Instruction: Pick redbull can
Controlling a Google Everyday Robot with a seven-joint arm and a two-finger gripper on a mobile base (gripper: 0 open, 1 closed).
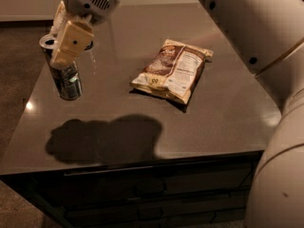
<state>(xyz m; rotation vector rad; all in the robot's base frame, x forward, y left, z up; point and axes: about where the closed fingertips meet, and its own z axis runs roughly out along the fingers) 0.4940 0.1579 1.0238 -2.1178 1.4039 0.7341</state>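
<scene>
We have a single view, looking steeply down on the table (pixel 204 127) from above its near edge and facing its far side. We sit close, and the robot's arm (pixel 247 23) crowds the right and top of the view. The gripper (pixel 57 51) is at upper left, over the table's left edge, clasping the redbull can (pixel 70 82).
</scene>
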